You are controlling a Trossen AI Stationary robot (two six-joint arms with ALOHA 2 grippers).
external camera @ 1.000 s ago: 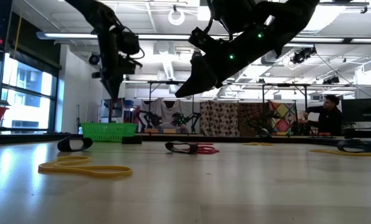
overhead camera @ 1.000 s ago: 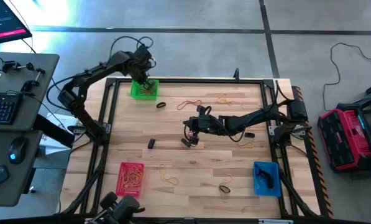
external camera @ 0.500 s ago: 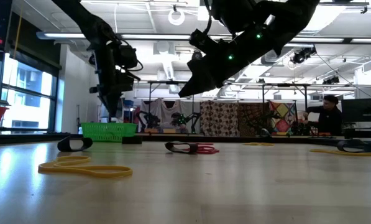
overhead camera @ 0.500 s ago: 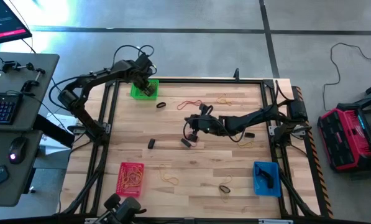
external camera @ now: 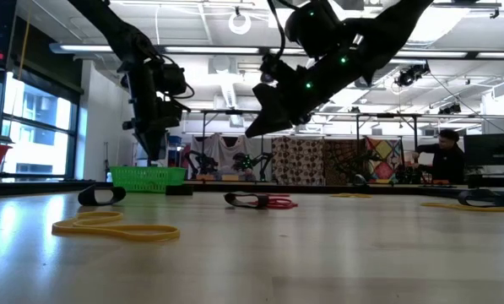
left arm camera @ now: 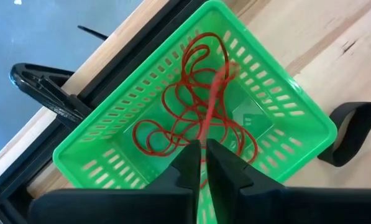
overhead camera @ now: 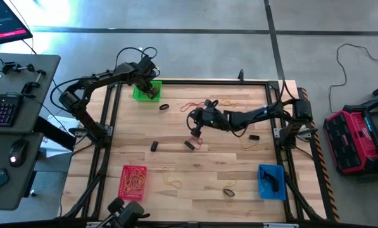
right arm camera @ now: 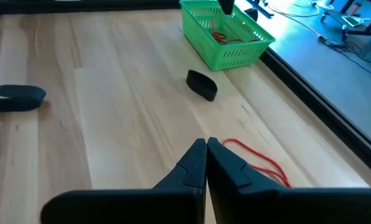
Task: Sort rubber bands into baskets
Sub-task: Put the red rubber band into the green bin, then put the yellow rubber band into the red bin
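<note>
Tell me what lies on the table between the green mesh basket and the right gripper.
In the right wrist view, one black rubber band lies between the green mesh basket and the right gripper; so does a loose red one.

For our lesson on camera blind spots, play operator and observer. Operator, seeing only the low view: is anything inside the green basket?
Observer: Yes, a tangle of red rubber bands lies in the green basket.
Operator: Is the left gripper holding anything?
Observer: The left gripper has its jaws shut on one hanging red band over that basket.
Operator: And the right one?
Observer: The right gripper has shut, empty jaws, above a loose red band on the table.
</note>
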